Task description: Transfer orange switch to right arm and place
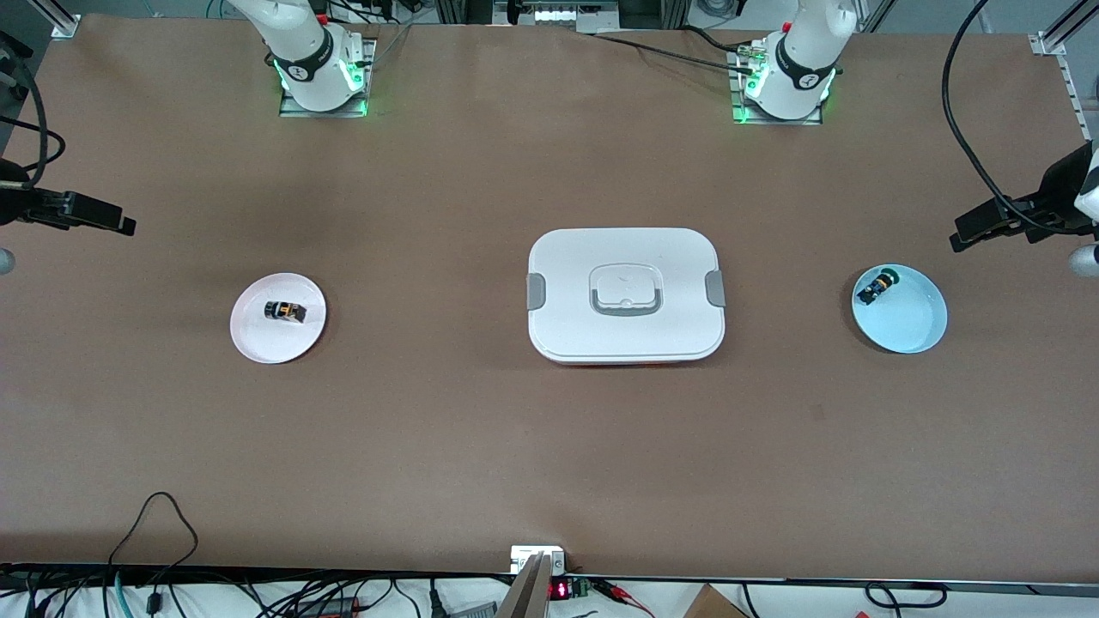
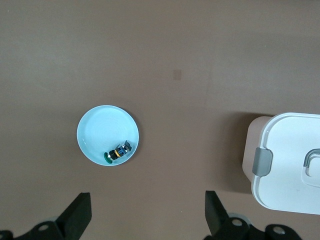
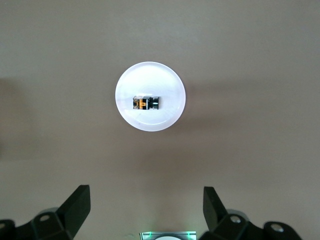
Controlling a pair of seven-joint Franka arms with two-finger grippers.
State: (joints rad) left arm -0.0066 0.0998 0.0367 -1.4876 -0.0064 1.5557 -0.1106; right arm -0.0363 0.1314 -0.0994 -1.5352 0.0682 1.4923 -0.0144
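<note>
The orange switch [image 1: 285, 311], a small black block with an orange band, lies on a pale pink plate [image 1: 258, 339] toward the right arm's end of the table. It also shows in the right wrist view [image 3: 145, 103] on the plate [image 3: 150, 80]. My right gripper [image 1: 127, 226] is open and empty, up in the air at that end of the table; its open jaws show in the right wrist view [image 3: 146, 197]. My left gripper [image 1: 960, 236] is open and empty, up in the air at the left arm's end, also in the left wrist view [image 2: 147, 205].
A black part with a green cap [image 1: 877, 286] lies on a light blue plate [image 1: 910, 326] at the left arm's end, also in the left wrist view [image 2: 117, 151]. A white lidded box [image 1: 625, 343] stands mid-table. Cables run along the table's edge nearest the front camera.
</note>
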